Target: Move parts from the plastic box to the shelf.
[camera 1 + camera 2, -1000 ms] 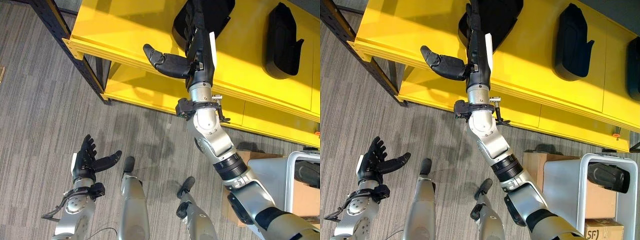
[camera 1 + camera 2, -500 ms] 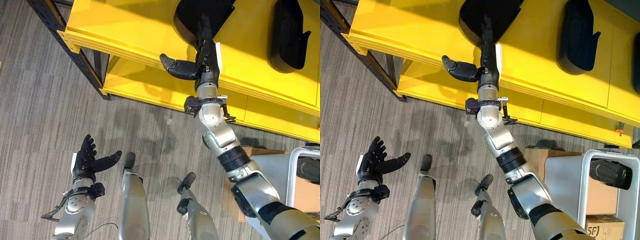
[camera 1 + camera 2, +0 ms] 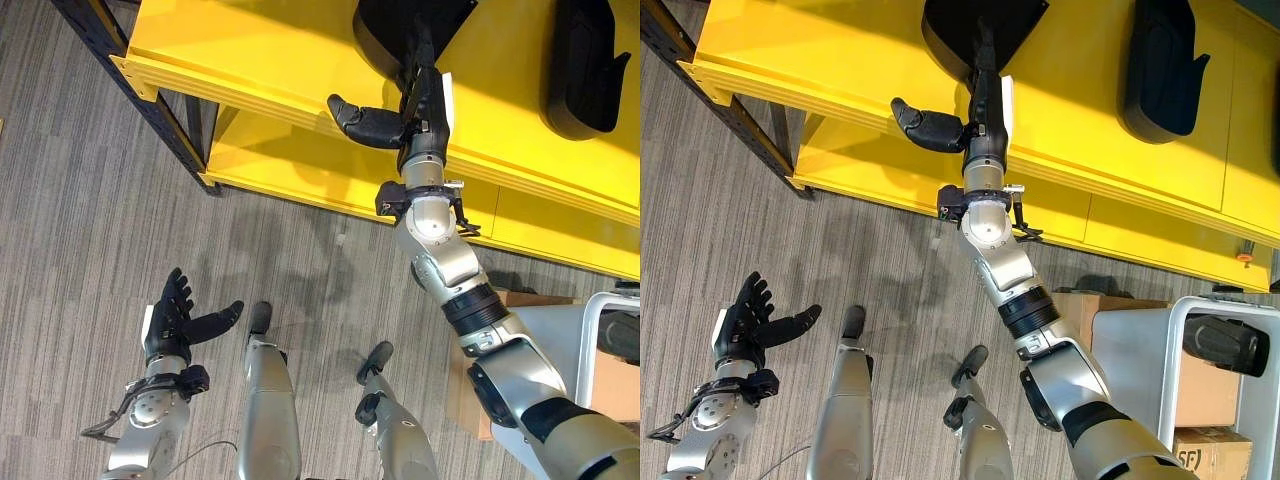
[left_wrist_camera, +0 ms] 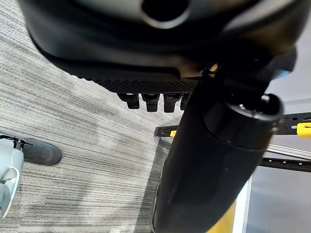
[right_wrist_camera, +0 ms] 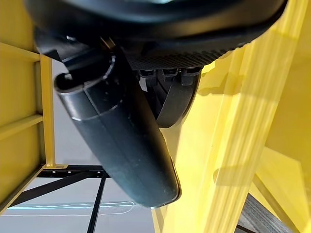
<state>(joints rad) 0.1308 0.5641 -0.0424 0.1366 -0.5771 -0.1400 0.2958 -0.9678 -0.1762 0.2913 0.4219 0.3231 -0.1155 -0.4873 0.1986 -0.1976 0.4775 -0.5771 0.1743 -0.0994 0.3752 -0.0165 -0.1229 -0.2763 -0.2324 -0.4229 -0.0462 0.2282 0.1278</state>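
Observation:
A black moulded part [image 3: 400,25] lies on the top of the yellow shelf [image 3: 250,50]. My right hand [image 3: 425,105] is stretched up to it and is open: its fingers are straight, with their tips over the inside of the part, and its thumb [image 3: 360,120] sticks out sideways. The right wrist view shows the part [image 5: 177,97] just past the fingers. A second black part [image 3: 585,60] lies further right on the shelf. At the lower right another black part [image 3: 1228,345] lies in a pale grey plastic box [image 3: 1130,365]. My left hand [image 3: 170,325] hangs open, palm facing inward, low over the floor.
A black steel post [image 3: 130,85] carries the shelf's left end, and a lower yellow shelf [image 3: 290,170] sits under the top one. Cardboard boxes [image 3: 1200,455] stand beside and under the plastic box. Grey striped carpet [image 3: 80,250] covers the floor.
The view has shifted a little. My right hand has come lower and back a little, its fingers still over the black part. The left hand has not moved.

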